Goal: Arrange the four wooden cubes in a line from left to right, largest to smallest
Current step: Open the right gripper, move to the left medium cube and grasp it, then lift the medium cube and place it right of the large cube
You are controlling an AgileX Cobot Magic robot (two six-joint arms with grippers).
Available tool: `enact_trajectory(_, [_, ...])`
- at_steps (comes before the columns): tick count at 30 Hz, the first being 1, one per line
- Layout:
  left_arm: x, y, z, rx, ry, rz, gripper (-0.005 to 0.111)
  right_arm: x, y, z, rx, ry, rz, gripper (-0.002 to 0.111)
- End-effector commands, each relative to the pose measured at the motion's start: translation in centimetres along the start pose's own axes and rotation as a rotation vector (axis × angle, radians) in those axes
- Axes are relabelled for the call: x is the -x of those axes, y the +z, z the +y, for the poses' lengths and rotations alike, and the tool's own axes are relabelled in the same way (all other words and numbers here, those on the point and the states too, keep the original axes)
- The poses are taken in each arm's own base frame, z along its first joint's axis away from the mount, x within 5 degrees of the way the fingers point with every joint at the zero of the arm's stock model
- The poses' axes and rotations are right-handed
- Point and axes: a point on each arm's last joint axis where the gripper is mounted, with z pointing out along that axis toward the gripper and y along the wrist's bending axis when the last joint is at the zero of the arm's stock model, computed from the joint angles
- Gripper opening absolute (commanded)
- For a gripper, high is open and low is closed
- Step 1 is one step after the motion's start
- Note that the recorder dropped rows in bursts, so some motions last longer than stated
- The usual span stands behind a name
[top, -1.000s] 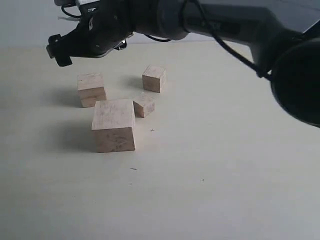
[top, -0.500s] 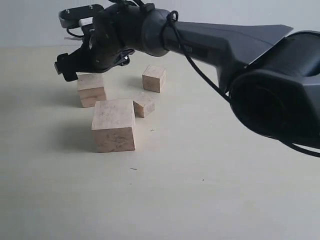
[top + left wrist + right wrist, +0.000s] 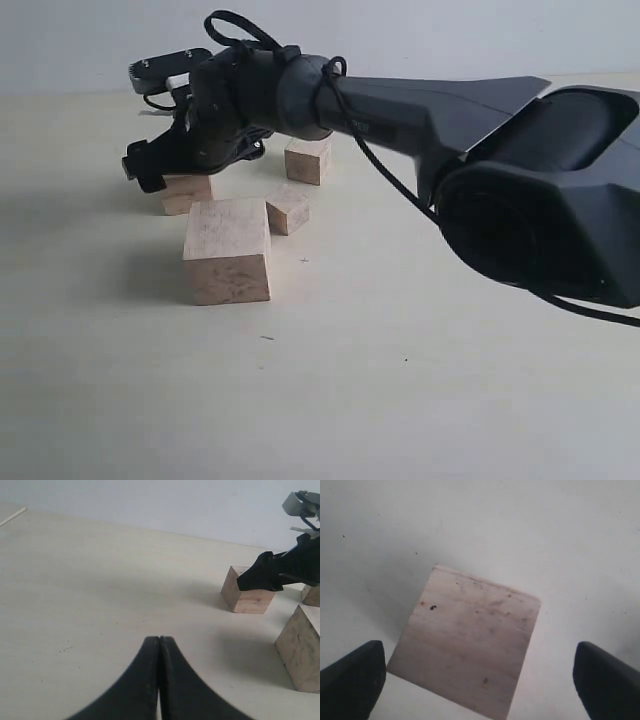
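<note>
**Grabbing the wooden cubes: where to pinch**

All four are bare wood, so you can count on them being stiff, light and hard to damage. The flat faces are your friend, though smooth wood will probably slip if you catch it on a corner.

The largest cube [image 3: 228, 250] sits nearest the camera on the pale tabletop [image 3: 450, 400]. I reckon it needs nearly your full opening, so take it square across two opposite sides, about mid-height.

The second-largest cube [image 3: 470, 650] is back and left of that one, right under your right gripper [image 3: 479, 677]. The fingers are spread wide on either side of it, holding nothing and not touching it. The block looks turned a bit against the finger line, so it may twist as you close; line up the wrist first.

The third cube [image 3: 308, 160] is farthest back, partly behind the arm. The smallest cube [image 3: 288, 210] is just beside the largest one's far right corner, so that's a tight spot for fingers.

Your left gripper [image 3: 159, 680] is pressed closed, empty and well clear.
</note>
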Motion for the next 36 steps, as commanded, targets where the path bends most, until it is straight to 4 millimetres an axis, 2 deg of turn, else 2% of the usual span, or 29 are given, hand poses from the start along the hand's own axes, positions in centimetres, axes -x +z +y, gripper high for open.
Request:
enact_trajectory(1, [0.1,0.0,-0.1,-0.009,0.000,-0.008,0.000,0.3,0.1,0.1,0.010,0.001,-0.033,0.094])
enact_trajectory(3, [0.1,0.0,-0.1,-0.009,0.000,-0.008,0.000,0.3,0.2,0.2,0.019,0.014,-0.030,0.091])
enact_trajectory(5, [0.1,0.0,-0.1,-0.009,0.000,-0.008,0.000,0.2,0.2,0.4,0.037,0.039,-0.031,0.080])
enact_trajectory(11, [0.1,0.0,-0.1,-0.009,0.000,-0.008,0.000,-0.2,0.1,0.7,0.070,0.103,0.021,0.023])
enact_trajectory(13, [0.1,0.0,-0.1,-0.009,0.000,-0.008,0.000,-0.5,0.1,0.6,0.061,0.088,0.058,0.011])
enact_trajectory(15, [0.1,0.0,-0.1,-0.009,0.000,-0.008,0.000,-0.6,-0.1,0.5,0.052,0.057,0.079,0.002])
enact_trajectory(18, [0.1,0.0,-0.1,-0.009,0.000,-0.008,0.000,0.2,-1.3,0.5,0.042,0.004,0.059,0.000])
enact_trajectory(21, [0.1,0.0,-0.1,-0.009,0.000,-0.008,0.000,1.8,-3.8,0.8,0.055,-0.061,0.016,0.000])
enact_trajectory(24, [0.1,0.0,-0.1,-0.009,0.000,-0.008,0.000,3.6,-7.4,1.1,0.064,-0.172,-0.025,0.000])
enact_trajectory(26, [0.1,0.0,-0.1,-0.009,0.000,-0.008,0.000,4.7,-10.5,1.3,0.066,-0.282,-0.040,0.000])
enact_trajectory(30, [0.1,0.0,-0.1,-0.009,0.000,-0.008,0.000,6.7,-16.8,1.7,0.091,-0.376,-0.111,0.000])
enact_trajectory(33, [0.1,0.0,-0.1,-0.009,0.000,-0.008,0.000,7.5,-20.7,1.2,0.085,-0.412,-0.141,0.000])
enact_trajectory(36, [0.1,0.0,-0.1,-0.009,0.000,-0.008,0.000,7.6,-23.9,-0.5,0.064,-0.401,-0.098,0.000])
